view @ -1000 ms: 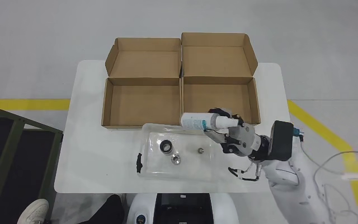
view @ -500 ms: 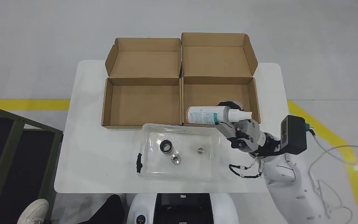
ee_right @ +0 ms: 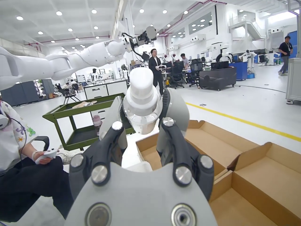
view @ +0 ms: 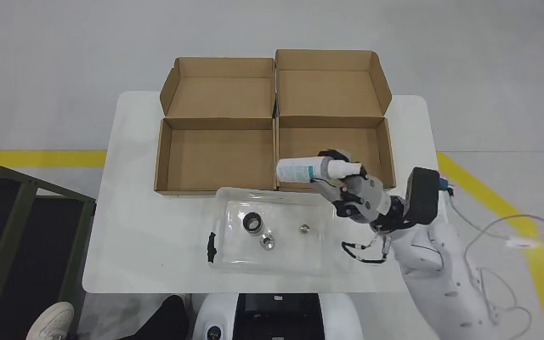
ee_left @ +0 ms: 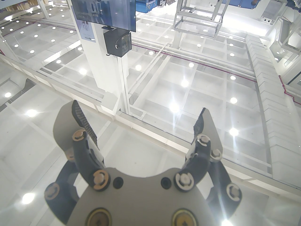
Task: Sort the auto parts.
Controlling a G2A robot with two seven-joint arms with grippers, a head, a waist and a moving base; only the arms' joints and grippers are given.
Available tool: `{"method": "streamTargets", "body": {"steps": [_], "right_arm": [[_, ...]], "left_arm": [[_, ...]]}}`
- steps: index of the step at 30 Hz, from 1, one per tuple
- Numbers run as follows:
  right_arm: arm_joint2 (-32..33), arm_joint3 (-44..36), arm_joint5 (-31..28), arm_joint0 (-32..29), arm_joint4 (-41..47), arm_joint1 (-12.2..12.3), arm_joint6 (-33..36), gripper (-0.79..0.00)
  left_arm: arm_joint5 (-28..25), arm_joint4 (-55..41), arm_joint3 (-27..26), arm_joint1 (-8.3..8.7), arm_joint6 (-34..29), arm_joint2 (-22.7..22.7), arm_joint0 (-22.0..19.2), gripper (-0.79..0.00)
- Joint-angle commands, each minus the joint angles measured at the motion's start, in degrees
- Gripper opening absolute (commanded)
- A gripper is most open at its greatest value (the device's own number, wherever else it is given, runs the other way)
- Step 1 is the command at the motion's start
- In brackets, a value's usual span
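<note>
My right gripper (view: pixel 331 174) is shut on a white bottle (view: pixel 299 169) with a white cap, held on its side above the near edge of the right cardboard box (view: pixel 374 166). In the right wrist view the bottle (ee_right: pixel 142 104) stands between the fingers (ee_right: pixel 174 118), cap toward the camera. A clear plastic tray (view: pixel 228 255) near the table's front holds a black ring part (view: pixel 252 223) and two small metal parts (view: pixel 268 243) (view: pixel 303 228). My left gripper (ee_left: pixel 141 123) is open, pointing up at the ceiling with nothing between its fingers.
Two open cardboard boxes stand side by side at the back of the white table, the left box (view: pixel 170 157) bare inside. A black strap (view: pixel 211 246) lies at the tray's left edge. A green cart (ee_right: pixel 77 118) and a seated person are beside the table.
The right gripper kept holding the bottle up at the near edge of the right box, drifting slightly right, then back left with it.
</note>
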Motion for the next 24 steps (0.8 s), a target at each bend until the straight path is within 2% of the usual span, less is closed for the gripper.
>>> {"method": "streamTargets", "body": {"steps": [1,7,14,24], "right_arm": [[-0.11,0.15,1.09,-0.08,-1.2,-0.03,0.4,-0.785],[-0.03,1.85,3.4,-0.06,-4.3,0.04,3.31,-0.785],[0.24,4.6,8.16,1.19,-5.99,0.15,10.38,-0.785],[-3.89,11.25,12.84,7.14,-7.25,-0.44,18.59,-0.785]], "left_arm": [[0.0,0.0,0.0,0.0,0.0,0.0,0.0,0.0],[0.0,0.0,0.0,0.0,0.0,0.0,0.0,0.0],[0.0,0.0,0.0,0.0,0.0,0.0,0.0,0.0],[0.0,0.0,0.0,0.0,0.0,0.0,0.0,0.0]]}}
